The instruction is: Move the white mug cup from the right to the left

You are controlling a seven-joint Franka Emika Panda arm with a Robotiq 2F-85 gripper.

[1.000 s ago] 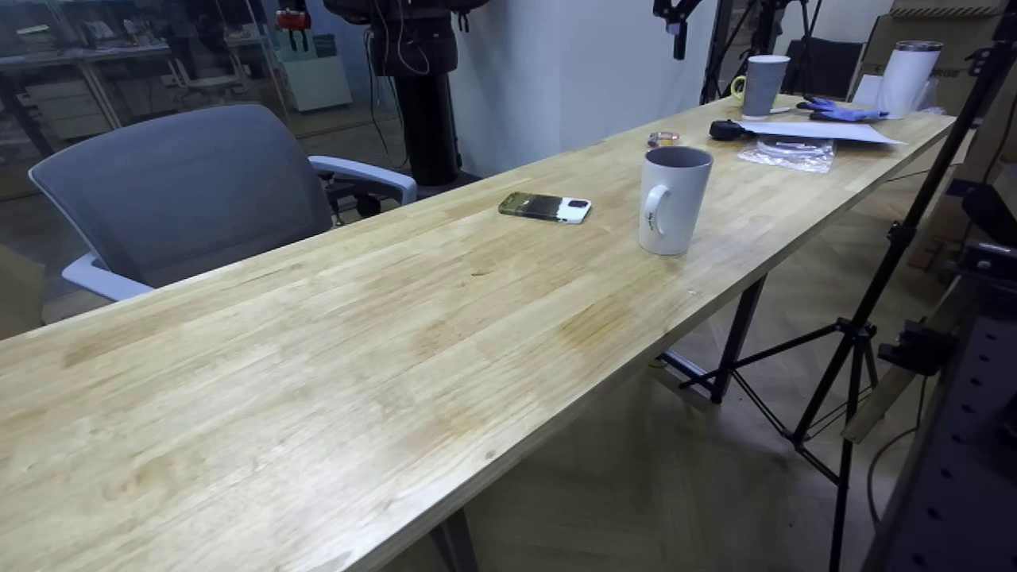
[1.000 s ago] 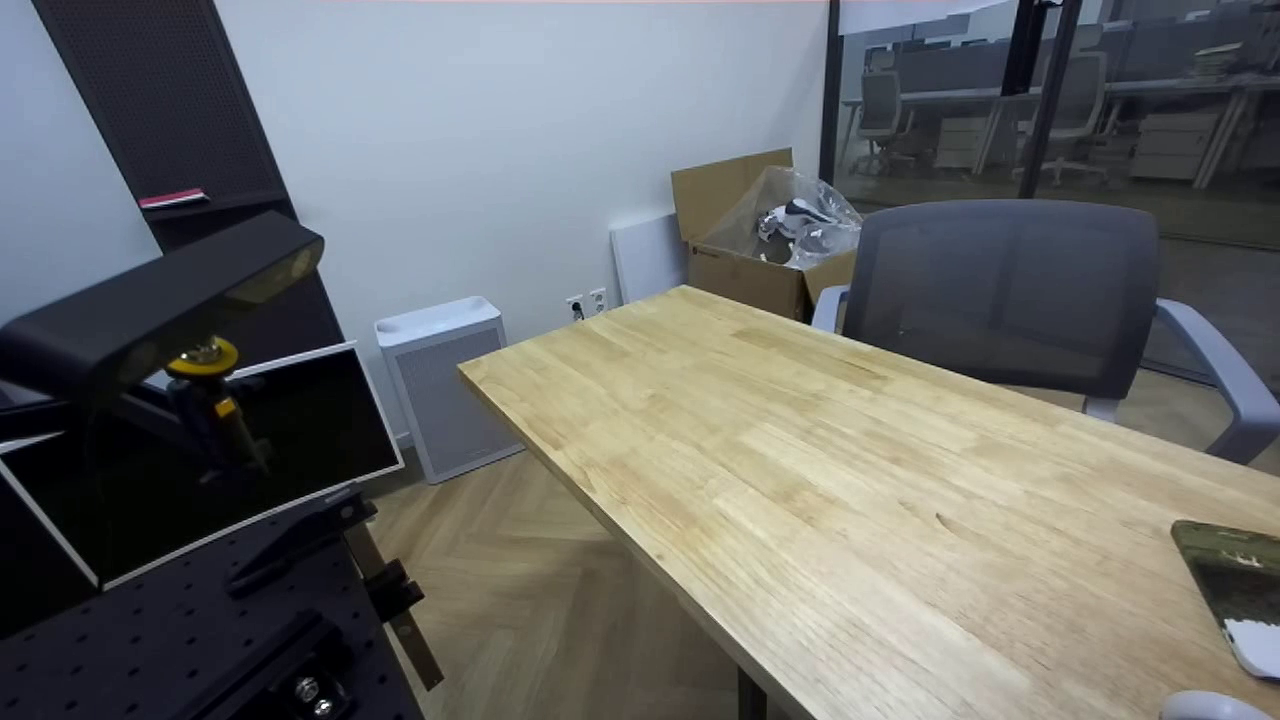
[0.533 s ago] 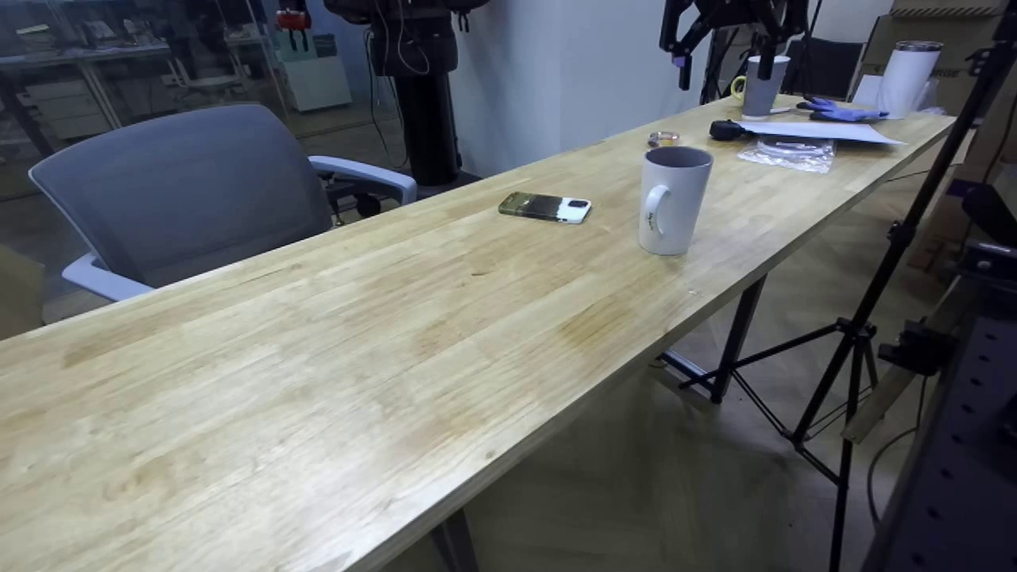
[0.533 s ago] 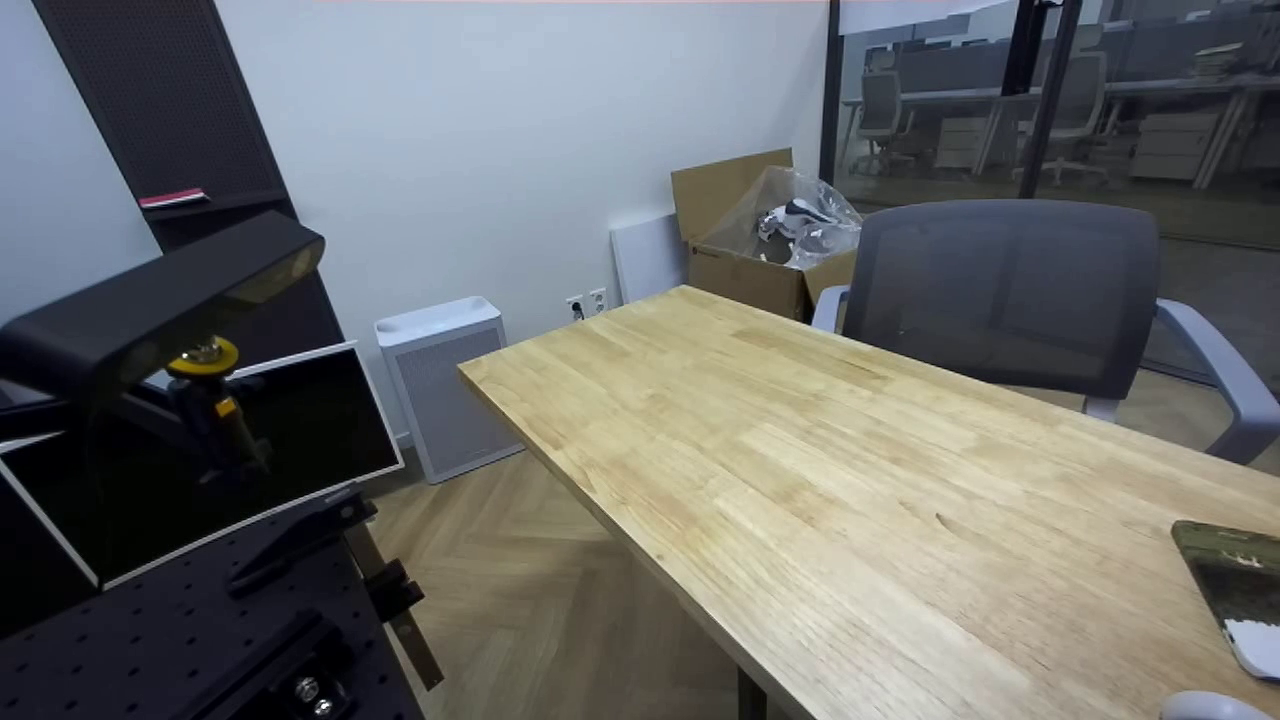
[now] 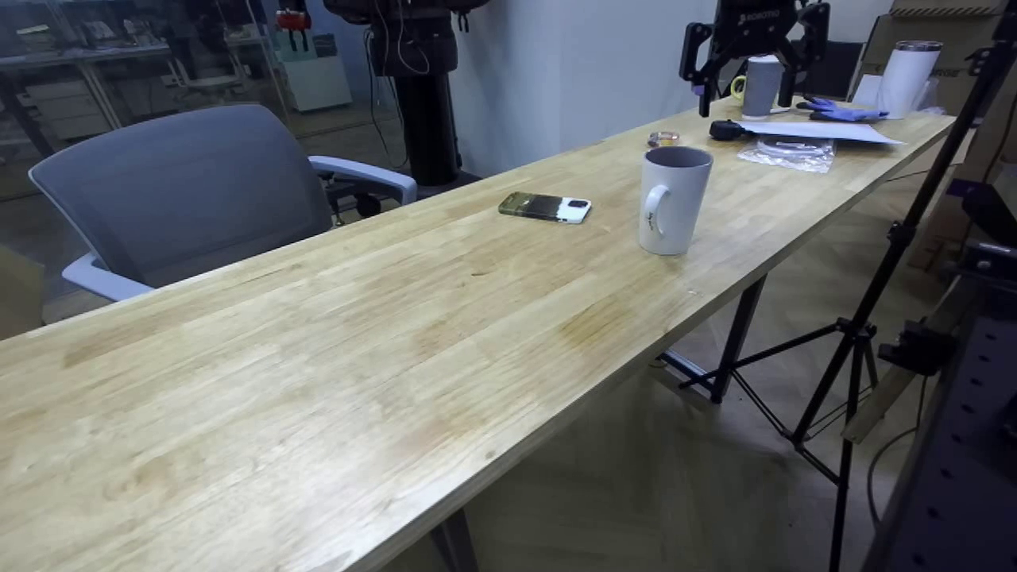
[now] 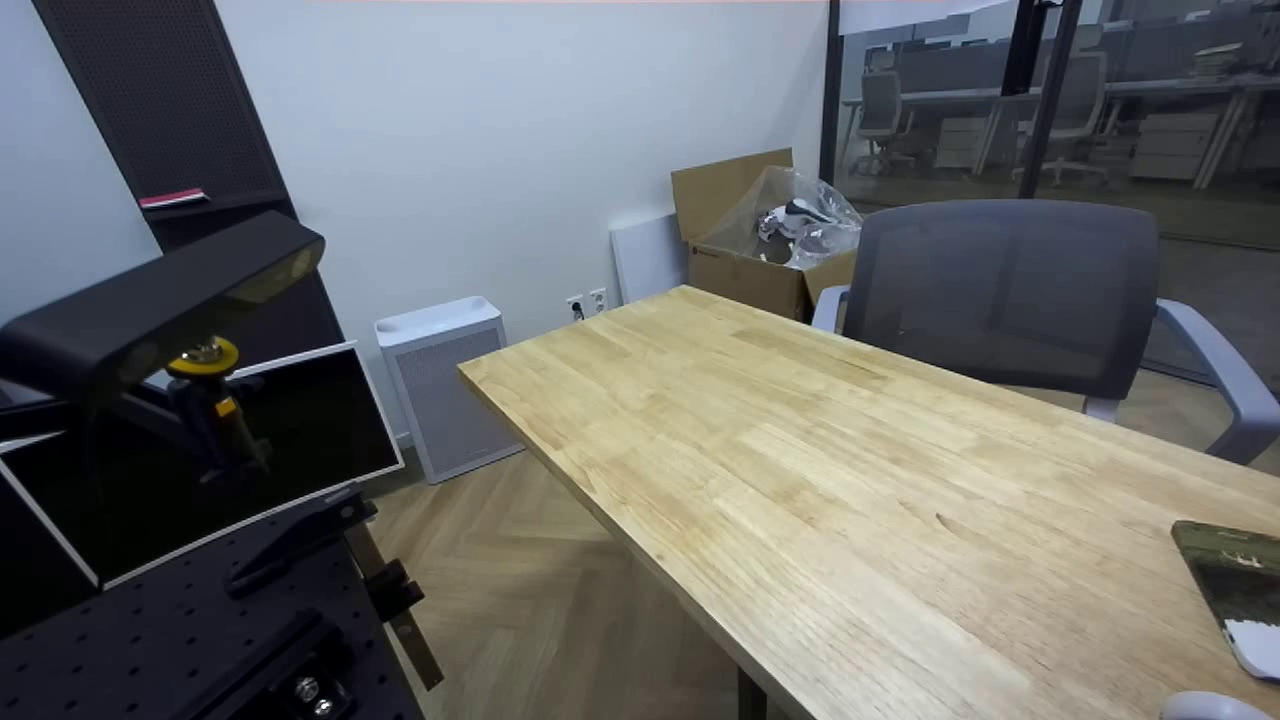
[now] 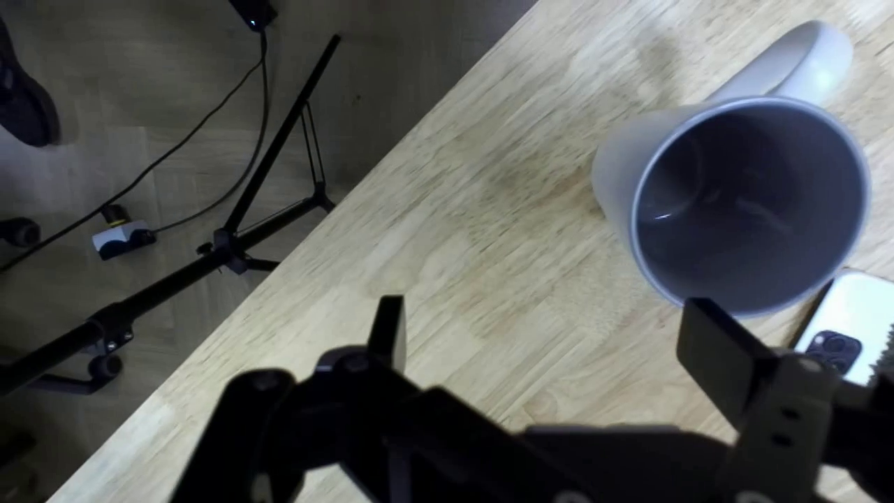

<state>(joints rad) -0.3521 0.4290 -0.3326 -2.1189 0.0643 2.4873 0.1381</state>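
The black gripper (image 7: 540,325) has its two fingers (image 7: 719,356) spread wide, and the wooden table (image 7: 475,265) shows through the gap. It hangs in the air above the table. In the wrist view one fingertip looks close to the white mug cup (image 5: 677,202), but in an exterior view the mug is lower down and apart from it. The mug stands straight up on the table, with its handle (image 7: 827,59) sticking out from one side. Near the mug, a phone (image 5: 546,207) with a green, black and white back lies flat. Farther along the table are a clear plastic bag (image 5: 786,153), a white sheet of paper (image 5: 826,131), a blue glove (image 5: 844,112), a grey cup (image 5: 760,94) and a tall white tumbler (image 5: 910,82). In both exterior views a grey office chair (image 5: 191,191) is beside the table. A black tripod (image 5: 899,233) stands on the floor (image 5: 636,477) on the table's other side.
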